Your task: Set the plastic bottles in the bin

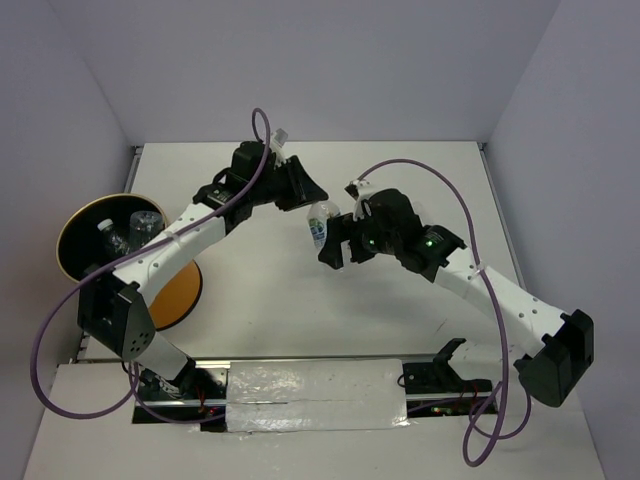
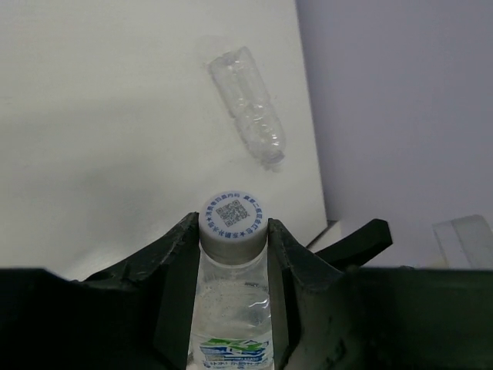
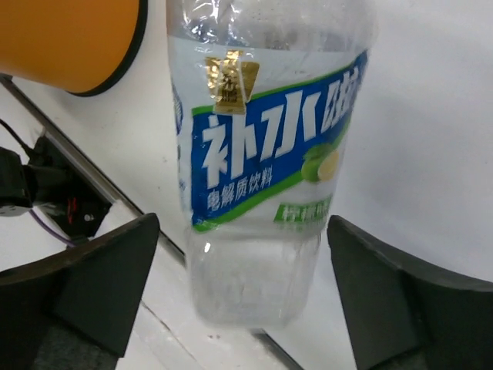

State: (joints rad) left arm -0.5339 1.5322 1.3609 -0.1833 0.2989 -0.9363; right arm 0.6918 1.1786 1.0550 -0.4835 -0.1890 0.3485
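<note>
**Bottle pinched in left gripper, right gripper spread**

I see my left gripper clamped on the white cap of the bottle, near the middle of the table. In the top view my right gripper sits at 5 o'clock from it, fingers wide apart on either side of the blue-and-white label, not touching. The bin stands at 9 o'clock on the table, with at least two bottles inside. A label-less bottle lies on its side at 12 o'clock from the cap in my left wrist view.
</note>
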